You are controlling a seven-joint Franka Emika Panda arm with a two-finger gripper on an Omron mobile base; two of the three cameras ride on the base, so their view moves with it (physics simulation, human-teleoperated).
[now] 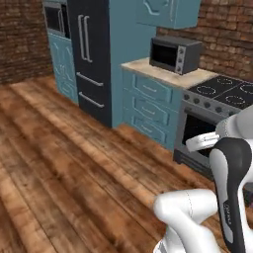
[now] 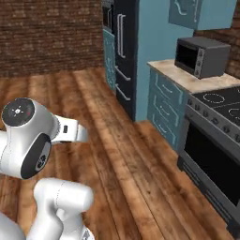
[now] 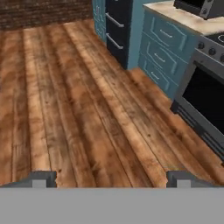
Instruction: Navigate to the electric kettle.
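Hand [image 3: 111, 178] spread above wooden floor [image 3: 65, 109]

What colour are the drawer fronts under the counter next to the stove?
Teal blue, with pale handles: the drawers show best in the left base view.

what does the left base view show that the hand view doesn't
Left base view: the whole microwave, an upper cabinet and the stove burners. Hand view: the pincer, its tips wide apart over bare floor. Both: the dark fridge, blue drawers, oven door and wood floor. The kettle appears in neither.
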